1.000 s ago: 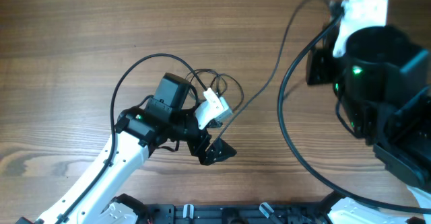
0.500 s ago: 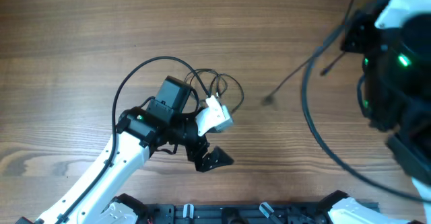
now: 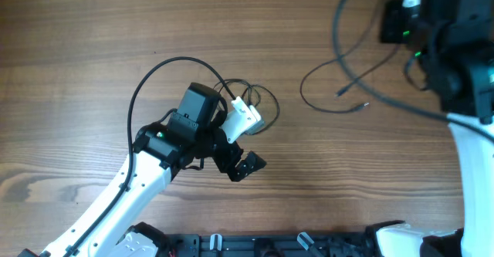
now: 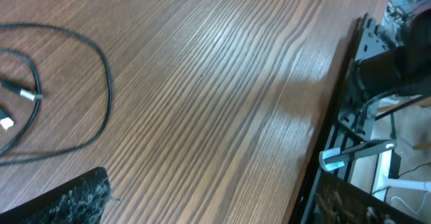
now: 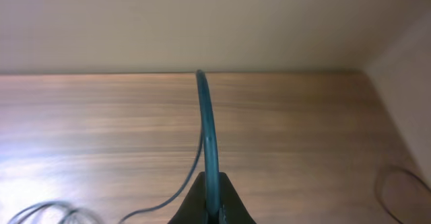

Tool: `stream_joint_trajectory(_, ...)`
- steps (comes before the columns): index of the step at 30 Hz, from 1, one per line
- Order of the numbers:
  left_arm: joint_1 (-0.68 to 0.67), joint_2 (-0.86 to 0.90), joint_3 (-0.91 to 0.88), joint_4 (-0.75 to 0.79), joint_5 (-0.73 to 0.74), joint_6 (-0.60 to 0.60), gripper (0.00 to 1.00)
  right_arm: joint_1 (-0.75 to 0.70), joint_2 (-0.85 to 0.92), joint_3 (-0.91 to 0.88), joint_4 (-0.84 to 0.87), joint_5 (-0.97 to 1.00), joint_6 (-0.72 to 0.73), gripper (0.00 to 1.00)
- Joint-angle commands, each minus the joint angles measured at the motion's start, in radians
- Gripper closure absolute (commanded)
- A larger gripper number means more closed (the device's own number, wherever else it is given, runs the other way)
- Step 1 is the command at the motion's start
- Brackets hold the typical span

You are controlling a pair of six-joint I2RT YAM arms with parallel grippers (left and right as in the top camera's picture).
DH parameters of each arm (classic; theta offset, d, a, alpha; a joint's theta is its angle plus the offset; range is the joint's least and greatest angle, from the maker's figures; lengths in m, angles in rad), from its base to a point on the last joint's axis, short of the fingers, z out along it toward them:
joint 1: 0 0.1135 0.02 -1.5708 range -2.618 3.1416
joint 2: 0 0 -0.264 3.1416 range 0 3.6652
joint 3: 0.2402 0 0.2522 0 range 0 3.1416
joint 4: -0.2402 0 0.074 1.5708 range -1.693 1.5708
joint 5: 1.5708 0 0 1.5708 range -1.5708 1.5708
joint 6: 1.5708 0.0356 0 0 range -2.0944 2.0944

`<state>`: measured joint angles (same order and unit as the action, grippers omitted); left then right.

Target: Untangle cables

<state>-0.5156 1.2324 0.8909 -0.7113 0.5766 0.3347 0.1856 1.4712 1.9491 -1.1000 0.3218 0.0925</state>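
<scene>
Depicts the pull-apart step of the untangling, judged close to done. At the right gripper [image 5: 210,192]: jaws clenched on the long dark cable [image 5: 207,130], held up off the table [image 3: 93,41], slack dropping below the fingers to loose ends [image 3: 340,93] lying on the wood. At the left gripper [image 3: 252,143]: released, jaws spread wide, grasping nothing; small coil of thin cable [image 3: 248,93] just beside one fingertip, well apart from the loose ends. Ahead of the left pad [image 4: 64,200], a cable loop with a connector tip, owner unclear. Apparently no crossing between long cable and coil, though not confirmable inside the coil. Next, by judgement: laying the held cable down far from the coil, then closing the left gripper on one coil strand; calls for a low, exact pinch on thin wire lying flat.
</scene>
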Motion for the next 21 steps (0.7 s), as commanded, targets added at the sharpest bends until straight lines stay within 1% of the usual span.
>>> stream_joint_trajectory(1, -0.002, 0.001, 0.006, -0.014, -0.029, -0.030, 0.00, -0.209, 0.006, 0.007, 0.046, 0.049, 0.012, 0.96)
stream_joint_trajectory(5, -0.002, 0.001, 0.006, -0.018, -0.029, -0.029, 0.00, -0.503, 0.005, 0.007, 0.190, -0.067, 0.012, 0.96)
stream_joint_trajectory(6, -0.002, 0.001, 0.006, -0.018, -0.029, -0.029, 0.00, -0.584, 0.005, 0.007, 0.232, -0.137, 0.013, 0.96)
stream_joint_trajectory(7, -0.002, 0.001, 0.006, -0.018, -0.029, -0.029, 0.00, -0.682, 0.005, 0.007, 0.278, -0.258, 0.040, 0.96)
stream_joint_trajectory(8, -0.002, 0.001, 0.006, -0.018, -0.029, -0.030, 0.00, -0.794, 0.008, 0.007, 0.324, -0.414, 0.143, 0.96)
stream_joint_trajectory(10, -0.002, 0.001, 0.006, -0.019, -0.028, -0.032, 0.00, -0.917, 0.023, 0.007, 0.403, -0.624, 0.271, 0.96)
stream_joint_trajectory(12, -0.002, 0.001, 0.006, -0.018, -0.028, -0.056, 0.00, -1.017, 0.053, 0.007, 0.489, -0.810, 0.364, 0.96)
stream_joint_trajectory(13, -0.003, 0.001, 0.006, -0.019, -0.028, -0.056, 0.00, -1.040, 0.066, 0.007, 0.507, -0.845, 0.386, 0.96)
stream_joint_trajectory(16, -0.003, 0.001, 0.006, -0.019, -0.028, -0.056, 0.00, -1.078, 0.121, 0.007, 0.487, -0.852, 0.368, 0.96)
stream_joint_trajectory(18, -0.002, 0.001, 0.006, -0.019, -0.028, -0.056, 0.00, -1.088, 0.149, 0.006, 0.444, -0.810, 0.335, 0.96)
stream_joint_trajectory(19, -0.003, 0.001, 0.006, -0.019, -0.028, -0.056, 0.00, -1.089, 0.168, 0.006, 0.399, -0.743, 0.303, 0.96)
stream_joint_trajectory(21, -0.003, 0.001, 0.006, -0.019, -0.028, -0.056, 0.00, -1.088, 0.198, 0.006, 0.311, -0.603, 0.288, 0.96)
